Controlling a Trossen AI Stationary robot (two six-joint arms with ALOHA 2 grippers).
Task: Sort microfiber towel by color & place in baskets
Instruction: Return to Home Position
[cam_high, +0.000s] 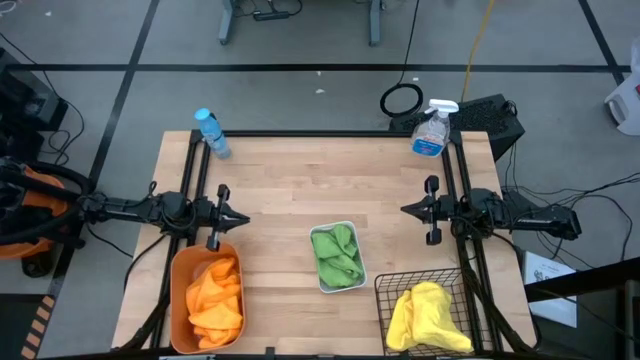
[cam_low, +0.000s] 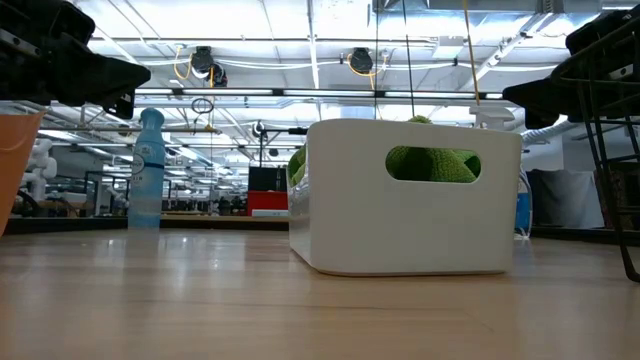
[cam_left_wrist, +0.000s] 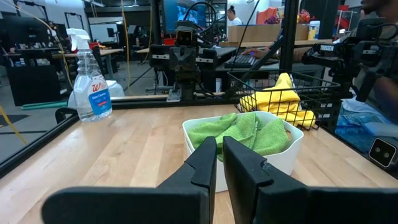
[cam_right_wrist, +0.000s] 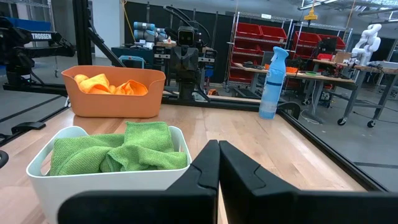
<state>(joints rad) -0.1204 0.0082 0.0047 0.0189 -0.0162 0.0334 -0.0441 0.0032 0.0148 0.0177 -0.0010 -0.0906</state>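
Note:
Orange towels (cam_high: 215, 295) lie in the orange tub (cam_high: 173, 290) at the near left. Green towels (cam_high: 337, 255) fill the white bin (cam_high: 338, 289) at the near middle. A yellow towel (cam_high: 425, 315) lies in the black wire basket (cam_high: 420, 277) at the near right. My left gripper (cam_high: 240, 217) hangs level above the table's left side, just beyond the tub. Its fingers (cam_left_wrist: 205, 155) are all but together and hold nothing. My right gripper (cam_high: 408, 209) hangs level over the right side, facing it, shut and empty (cam_right_wrist: 219, 149).
A blue water bottle (cam_high: 212, 133) stands at the far left corner and a spray bottle (cam_high: 432, 130) at the far right corner. Bare wooden table (cam_high: 320, 180) lies between the two grippers and toward the far edge. Black frame rails run along both sides.

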